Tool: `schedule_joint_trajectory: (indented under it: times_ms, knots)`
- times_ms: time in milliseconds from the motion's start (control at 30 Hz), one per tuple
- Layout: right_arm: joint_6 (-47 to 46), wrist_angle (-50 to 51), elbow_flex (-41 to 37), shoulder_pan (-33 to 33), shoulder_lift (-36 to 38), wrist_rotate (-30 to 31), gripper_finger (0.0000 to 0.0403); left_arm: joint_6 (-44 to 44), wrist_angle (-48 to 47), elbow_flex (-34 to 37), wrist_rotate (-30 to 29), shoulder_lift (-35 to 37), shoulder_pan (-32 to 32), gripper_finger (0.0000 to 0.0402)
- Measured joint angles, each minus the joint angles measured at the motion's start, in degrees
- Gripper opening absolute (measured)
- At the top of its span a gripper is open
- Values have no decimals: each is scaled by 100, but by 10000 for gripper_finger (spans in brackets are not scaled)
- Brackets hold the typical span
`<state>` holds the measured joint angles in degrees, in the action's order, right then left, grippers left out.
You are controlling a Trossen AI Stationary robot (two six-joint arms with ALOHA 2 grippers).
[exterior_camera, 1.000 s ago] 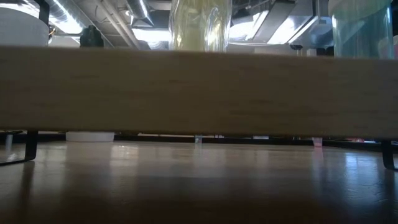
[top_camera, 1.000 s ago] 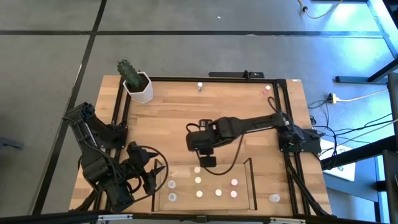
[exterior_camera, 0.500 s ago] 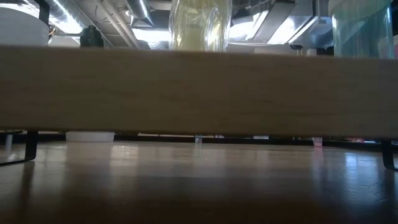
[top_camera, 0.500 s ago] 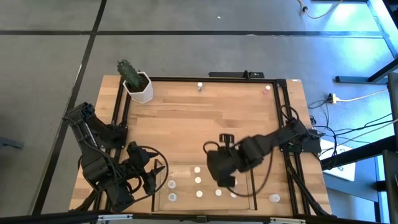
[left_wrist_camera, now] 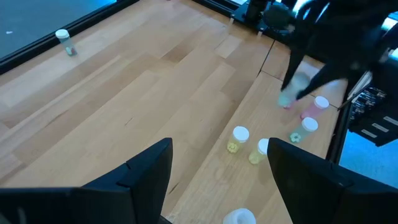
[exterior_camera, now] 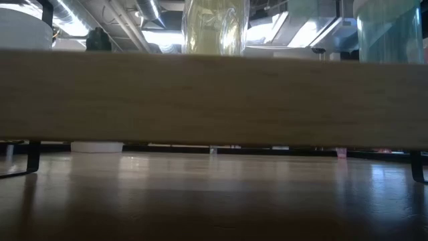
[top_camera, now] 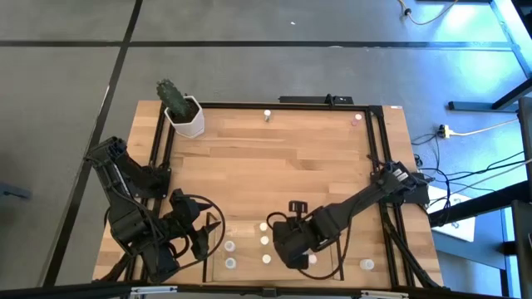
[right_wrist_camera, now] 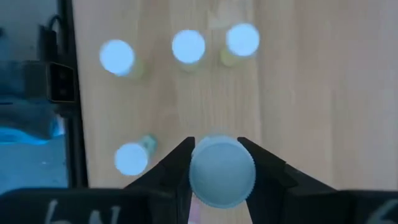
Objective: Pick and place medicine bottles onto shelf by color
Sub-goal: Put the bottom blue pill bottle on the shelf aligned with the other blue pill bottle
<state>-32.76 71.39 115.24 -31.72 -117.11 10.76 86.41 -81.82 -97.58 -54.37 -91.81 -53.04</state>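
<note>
Right wrist view: the right pincer [right_wrist_camera: 214, 163] pinches a small pale-capped medicine bottle [right_wrist_camera: 221, 171], cap toward the camera, long axis along the line of sight, over the wooden shelf [top_camera: 335, 223]. Its body is hidden. The left pincer [left_wrist_camera: 217, 168] is spread, beside the shelf.

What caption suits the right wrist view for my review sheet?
Right pincer shut on a pale-capped medicine bottle, held above the shelf's wood floor where four other bottles stand.

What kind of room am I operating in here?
Probably a lab or workshop: a light-wood tabletop in a black metal frame on grey floor, loose cables beside it, exposed ceiling ducts in the low view.
</note>
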Motion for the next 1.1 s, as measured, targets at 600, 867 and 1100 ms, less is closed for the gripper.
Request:
schedule_joint_trajectory:
  times_ms: [600, 867, 1100]
  knots:
    - [-181, -1595, -1669, -39, -1, -183, 116, -2, 0, 0, 2, 0, 2, 256]
    - [-150, -1787, -1922, -42, -1, -78, 116, -2, 0, 0, 2, 0, 2, 256]
    - [-147, -1787, -1924, -39, -1, -276, 116, -2, 0, 0, 2, 0, 0, 256]
